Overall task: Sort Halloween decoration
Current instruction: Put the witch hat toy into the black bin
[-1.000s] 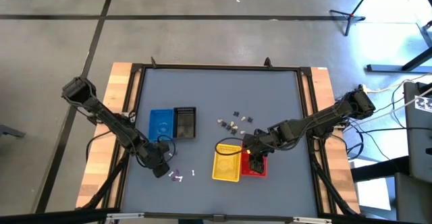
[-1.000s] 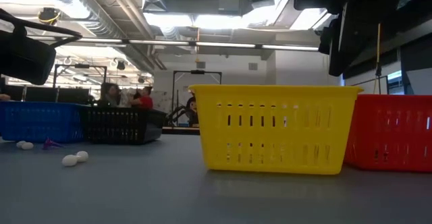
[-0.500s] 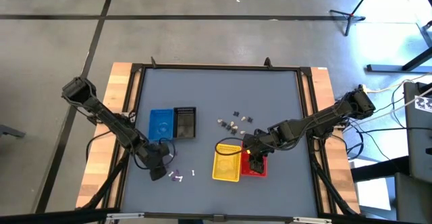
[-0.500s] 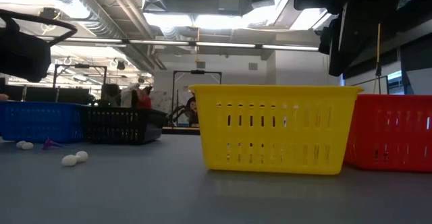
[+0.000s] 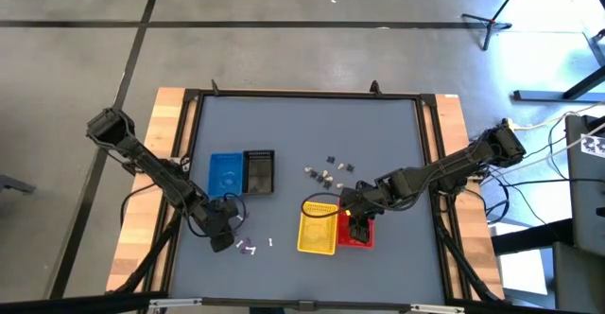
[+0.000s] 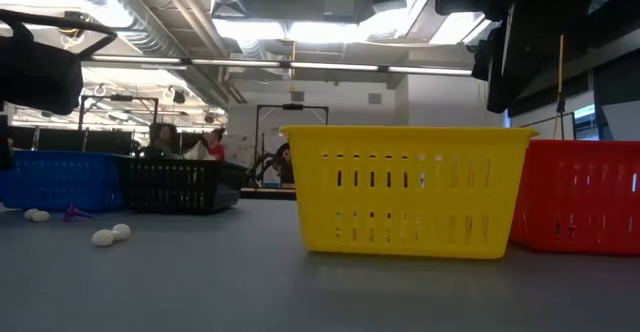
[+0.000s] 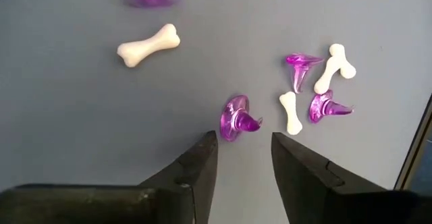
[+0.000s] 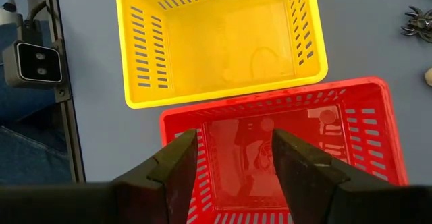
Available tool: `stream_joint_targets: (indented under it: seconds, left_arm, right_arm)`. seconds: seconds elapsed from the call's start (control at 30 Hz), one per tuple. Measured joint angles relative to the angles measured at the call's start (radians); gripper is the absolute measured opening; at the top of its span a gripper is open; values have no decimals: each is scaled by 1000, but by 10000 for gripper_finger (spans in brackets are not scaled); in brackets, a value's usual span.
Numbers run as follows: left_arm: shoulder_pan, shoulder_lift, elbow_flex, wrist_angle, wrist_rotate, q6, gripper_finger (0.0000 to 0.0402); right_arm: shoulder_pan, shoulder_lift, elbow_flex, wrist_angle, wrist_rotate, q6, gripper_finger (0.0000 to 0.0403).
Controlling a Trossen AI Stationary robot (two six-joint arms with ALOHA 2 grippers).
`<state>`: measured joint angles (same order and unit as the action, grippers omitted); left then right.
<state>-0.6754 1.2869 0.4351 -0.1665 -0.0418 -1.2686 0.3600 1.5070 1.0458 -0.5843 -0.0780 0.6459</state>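
My left gripper point(image 7: 243, 146) hangs open near the table's near left part point(image 5: 227, 240), fingers pointing down. A purple witch hat point(image 7: 237, 118) lies on the table just past its fingertips, touching neither. More of the Halloween decoration lies around it: white bones point(image 7: 148, 45) point(image 7: 290, 111) and purple hats point(image 7: 329, 107). A second cluster of trinkets point(image 5: 331, 170) lies mid-table. My right gripper point(image 8: 233, 153) is open above the red basket point(image 8: 351, 136), holding nothing.
The yellow basket point(image 5: 319, 227) stands against the red one point(image 5: 359, 235) near the front. The blue point(image 5: 225, 173) and black point(image 5: 259, 172) baskets stand side by side at the left. In the low view, people show in the room behind the table.
In the low view my left arm has turned a little. The trinkets and baskets lie where they were.
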Motion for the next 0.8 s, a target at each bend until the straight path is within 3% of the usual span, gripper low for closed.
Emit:
stream_joint_targets:
  seconds: [0.8]
  left_arm:
    - [1, 0, 0, 71, -96, 74, 130]
  right_arm:
    - [0, 0, 0, 0, 0, 0, 189]
